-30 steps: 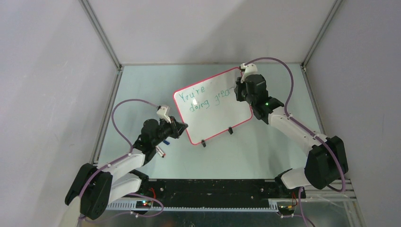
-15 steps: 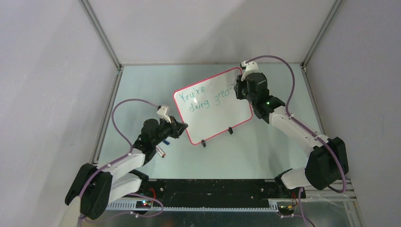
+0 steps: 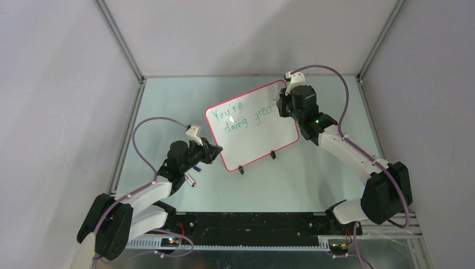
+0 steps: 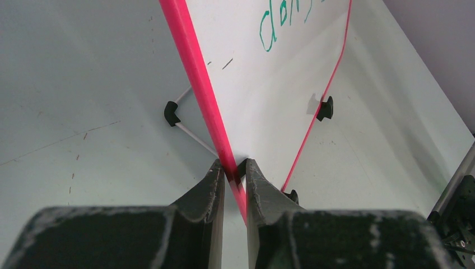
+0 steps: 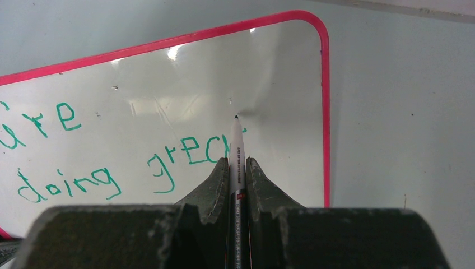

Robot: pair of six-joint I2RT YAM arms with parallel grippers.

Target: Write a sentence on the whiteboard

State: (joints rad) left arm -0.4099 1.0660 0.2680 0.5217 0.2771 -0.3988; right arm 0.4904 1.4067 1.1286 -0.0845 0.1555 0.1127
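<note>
Inspecting, we count one whiteboard (image 3: 263, 140) on two black feet (image 3: 241, 170), left gripper (image 4: 234, 168) clamping its rim, right gripper (image 5: 236, 163) clamping one marker (image 5: 235, 140).

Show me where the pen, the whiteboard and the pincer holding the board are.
pen (image 5: 235, 162): right wrist view, its white barrel.
whiteboard (image 3: 259, 143): top view, bare white face below the writing.
left pincer (image 4: 234, 168): left wrist view, midway between its tips, at the board's edge.

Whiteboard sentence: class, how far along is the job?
Done: "You're doing grea" in green on the whiteboard. In hand: right gripper holds the marker, tip by the last letter; left gripper clamps its edge. Left: probably the final "t".
</note>
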